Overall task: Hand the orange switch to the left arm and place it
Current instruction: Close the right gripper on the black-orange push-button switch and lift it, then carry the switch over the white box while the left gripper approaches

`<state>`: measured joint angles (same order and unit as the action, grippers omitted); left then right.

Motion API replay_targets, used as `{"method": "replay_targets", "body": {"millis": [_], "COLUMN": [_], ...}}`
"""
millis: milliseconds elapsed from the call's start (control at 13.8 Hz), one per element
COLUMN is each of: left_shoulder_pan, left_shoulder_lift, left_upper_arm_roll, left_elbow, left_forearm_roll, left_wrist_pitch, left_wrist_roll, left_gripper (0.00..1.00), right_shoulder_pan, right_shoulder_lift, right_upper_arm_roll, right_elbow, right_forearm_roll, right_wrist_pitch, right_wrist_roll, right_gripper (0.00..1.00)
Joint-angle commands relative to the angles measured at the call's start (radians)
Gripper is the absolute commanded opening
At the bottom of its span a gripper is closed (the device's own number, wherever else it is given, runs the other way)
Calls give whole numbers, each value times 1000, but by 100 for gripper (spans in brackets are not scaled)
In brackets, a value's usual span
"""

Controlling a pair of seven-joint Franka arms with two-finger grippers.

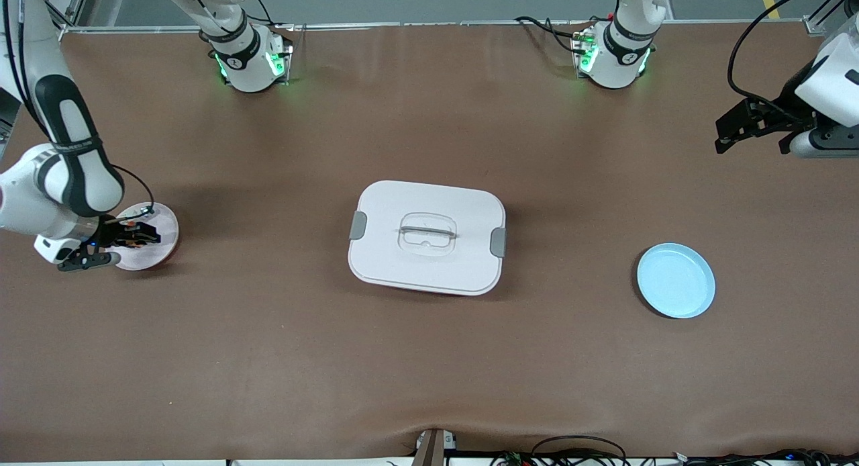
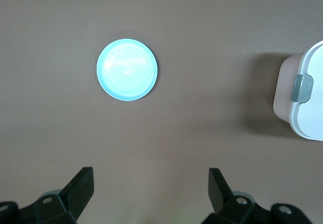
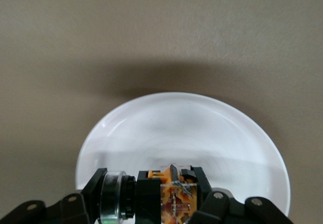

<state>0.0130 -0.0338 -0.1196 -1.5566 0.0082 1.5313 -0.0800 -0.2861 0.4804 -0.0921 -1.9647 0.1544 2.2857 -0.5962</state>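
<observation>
Box [image 1: 427,236] mid-worktop [image 1: 268,358], bare worktop all round; right tool [image 1: 137,236] clamped on orange switch [image 3: 174,196] over white plate [image 1: 161,232]; left tool [image 2: 151,188] apart, waiting near blue plate [image 1: 675,281].

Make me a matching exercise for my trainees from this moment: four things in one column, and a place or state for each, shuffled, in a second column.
Things:
1. right gripper
2. left gripper
3. box
4. blue plate

Places or states:
A. lies bare on the table toward the left arm's end
B. shut on the orange switch over the white plate
C. open, waiting high above the left arm's end of the table
D. lid on, in the middle of the table between the two plates

Pairs: 1-B, 2-C, 3-D, 4-A
</observation>
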Motion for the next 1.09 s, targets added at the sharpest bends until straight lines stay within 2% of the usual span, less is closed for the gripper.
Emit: {"method": "replay_targets", "body": {"millis": [0,218,436,871,1017], "left_shoulder_pan": [4,2,4,4,2], "left_shoulder_lift": [11,11,11,9,11], "left_upper_arm_roll": [-2,-2,-2,0,-2], "left_elbow": [24,24,24,24,24], "left_forearm_roll": [-2,-2,-2,-2,-2], "left_wrist_pitch": [-16,-16,-16,-16,-16], "left_wrist_roll": [13,6,14,14,5], "left_gripper": [100,100,100,100,100], "right_shoulder_pan": [45,122,189,336,392], "right_shoulder_lift": [-83,-138,-141,-174,-174], "right_upper_arm_roll": [6,6,9,11,11], "right_elbow": [29,90,196,225,259], "right_forearm_roll": [14,11,17,97,151], "right_wrist_pitch": [-122,-297,-468,-523,-525], "right_wrist_roll": [123,339,549,881,993], "right_gripper": [0,0,0,0,0]}}
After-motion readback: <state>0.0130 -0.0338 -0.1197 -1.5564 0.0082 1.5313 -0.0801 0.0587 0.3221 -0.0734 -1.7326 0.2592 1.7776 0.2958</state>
